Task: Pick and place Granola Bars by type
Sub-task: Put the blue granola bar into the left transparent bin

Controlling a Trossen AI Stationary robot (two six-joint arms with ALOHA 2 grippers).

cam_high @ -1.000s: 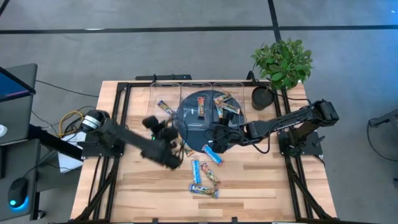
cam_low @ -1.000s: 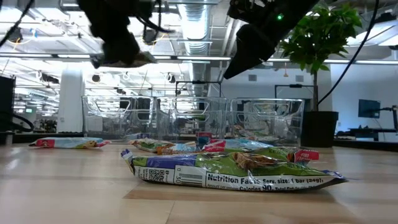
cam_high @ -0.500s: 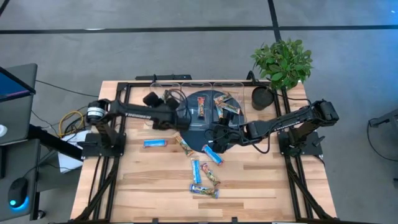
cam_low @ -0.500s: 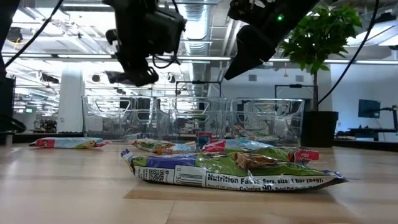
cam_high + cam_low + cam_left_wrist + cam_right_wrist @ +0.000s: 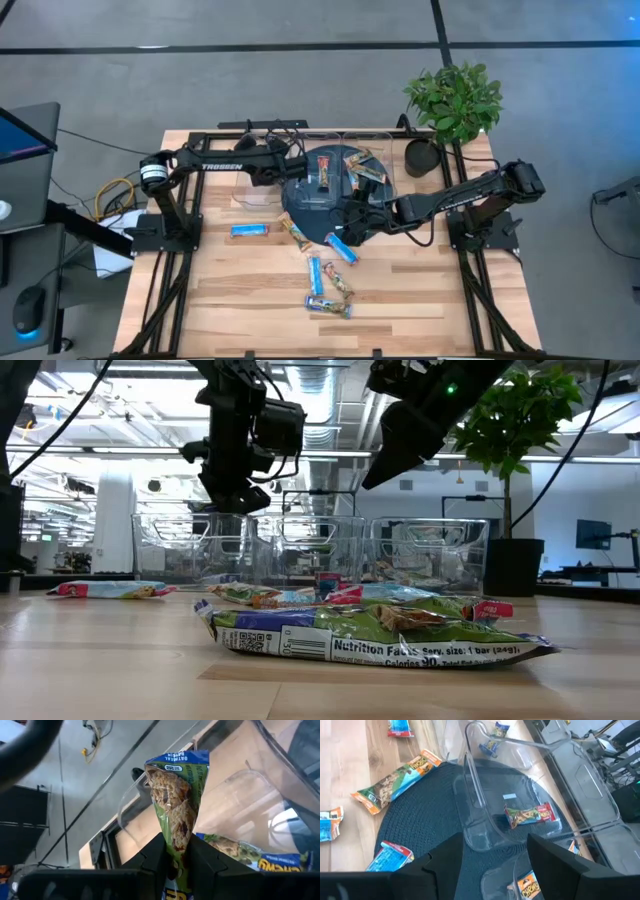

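Note:
My left gripper [image 5: 290, 168] hovers over the leftmost clear bin [image 5: 262, 170] at the table's far side, shut on a green granola bar with a blue end [image 5: 176, 795]. Another green-and-blue bar [image 5: 250, 855] lies in a bin below it. My right gripper [image 5: 350, 222] hangs open over the dark round mat [image 5: 312, 200], above a clear bin [image 5: 485, 815] holding one red-and-green bar [image 5: 530, 815]. Loose bars lie flat on the wood: a blue one [image 5: 248, 230], an orange one [image 5: 295, 232] and several more [image 5: 328, 290]. My left gripper pinches the green bar's near end [image 5: 175, 855] between its two fingers. The fingers slant down from the table's left, and the bar runs on along them, its blue end sticking out past the tips. It is lifted clear, above the bin.
Three clear bins stand in a row at the far edge, partly on the mat. A potted plant [image 5: 452, 105] stands at the far right corner. A green bar [image 5: 380, 635] lies close to the low camera. Bare wood shows at the table's near left and right.
My left gripper has swung from the middle left of the table toward the far edge, over the leftmost bin, rolling its wrist as it went. It stayed shut on the green bar, which travelled with it clear of the table.

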